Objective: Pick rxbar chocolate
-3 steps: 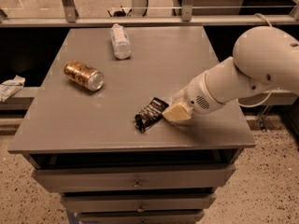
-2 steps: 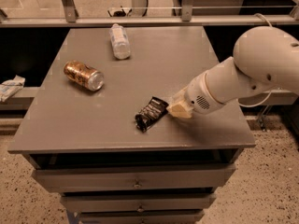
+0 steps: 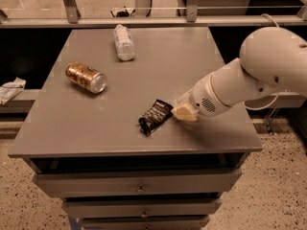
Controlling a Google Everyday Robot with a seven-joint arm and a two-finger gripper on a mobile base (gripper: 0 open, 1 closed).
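Note:
The rxbar chocolate is a small flat bar in a glossy black wrapper with pale lettering. It lies tilted on the grey table, near the front edge, a little right of the middle. My gripper comes in from the right on a thick white arm. Its pale tip is low over the table, right beside the bar's right end.
A brown-gold drink can lies on its side at the left of the table. A clear plastic bottle lies near the back edge. A metal rail runs behind the table. Drawers are below the top.
The gripper has stayed close to the bar's right end, shifting only slightly. The bar, can and bottle have not moved.

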